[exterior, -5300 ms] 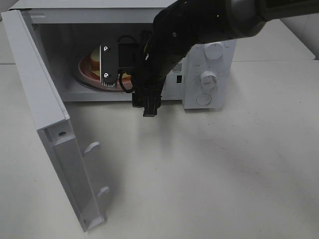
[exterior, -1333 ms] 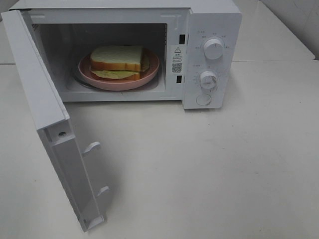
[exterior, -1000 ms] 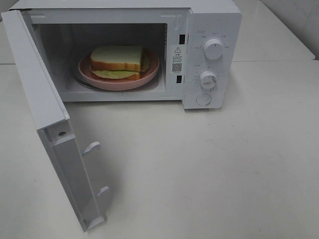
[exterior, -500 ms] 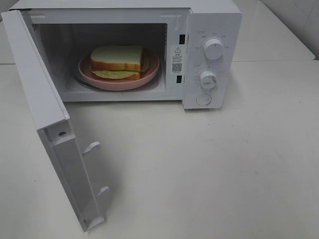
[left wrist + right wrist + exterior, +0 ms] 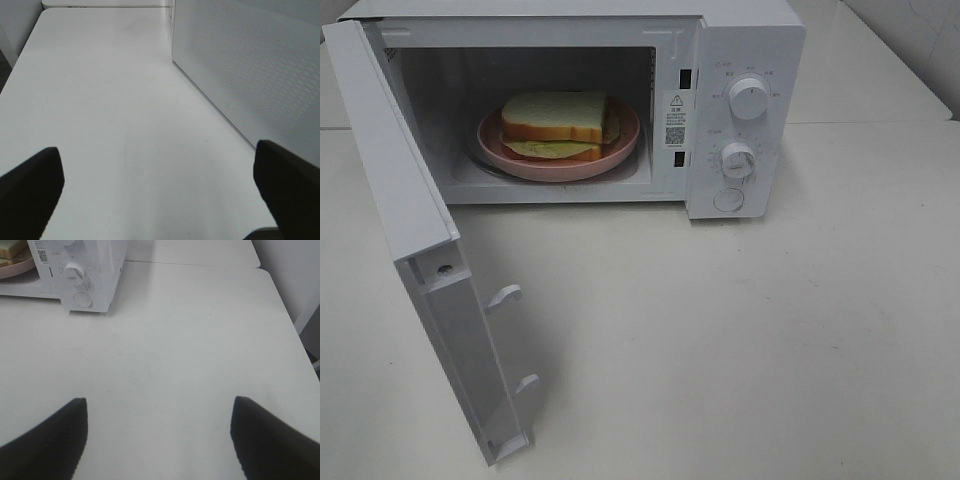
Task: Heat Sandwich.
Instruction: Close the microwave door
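The door point(image 5: 410, 230) stands swung wide open toward the near left corner of the desk point(image 5: 770, 350). Inside the microwave point(image 5: 745, 40), which sits at the desk's far edge, the sandwich point(image 5: 555, 118) lies on a pink plate point(image 5: 620, 150), so the step in hand looks to be shutting the door. To do that well, the push should go on the door's outer face near its free edge, sweeping in an arc around the hinge and pressing until the two latch hooks seat. The plate seems to sit far enough inside not to catch. After that the two knobs point(image 5: 748, 98) on the right-hand panel need setting. Neither arm shows in the high view. The left pincer point(image 5: 159, 190) hangs high over the bare desk, spread wide and empty, with what seems to be the door's dotted outer face just beside it, well placed for the push. The right pincer point(image 5: 160, 435) hovers over the right part of the desk, also parted wide and empty, facing the knob panel from well apart.
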